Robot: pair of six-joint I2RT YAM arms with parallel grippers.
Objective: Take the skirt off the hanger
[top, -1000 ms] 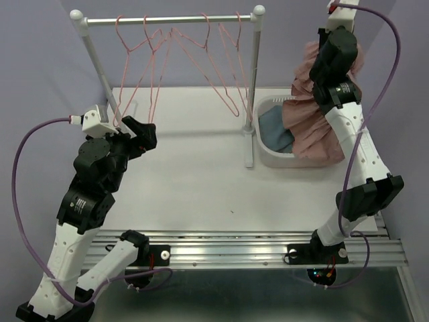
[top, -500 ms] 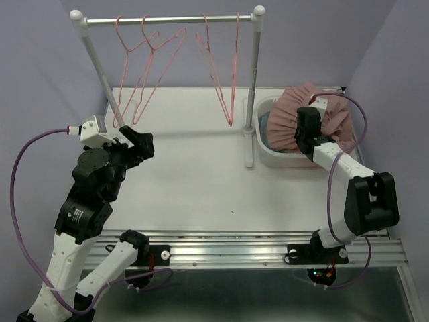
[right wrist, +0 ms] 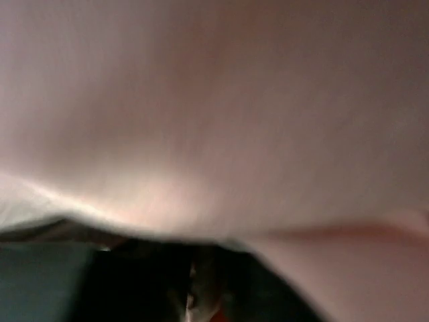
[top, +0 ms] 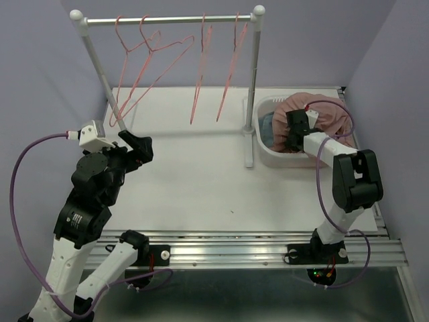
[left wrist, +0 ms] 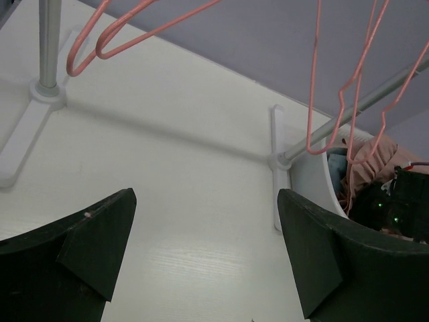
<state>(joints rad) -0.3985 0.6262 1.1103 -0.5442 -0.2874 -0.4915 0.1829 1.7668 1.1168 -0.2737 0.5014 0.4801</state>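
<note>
At the right of the overhead view the skirt (top: 335,121) lies heaped in the white basket (top: 265,151), clear of the rack (top: 174,19) up top, with the right gripper (top: 293,134) buried in it, jaws hidden so I cannot tell their state, while the left gripper (left wrist: 206,194) at mid-left gapes wide and empty.

The top camera looks down over the whole table (top: 201,174) from six o'clock. The left wrist camera faces two o'clock, sharing the rack (left wrist: 48,40) and basket (left wrist: 328,181) with it. The right wrist camera is pressed against the skirt (right wrist: 214,100).
</note>
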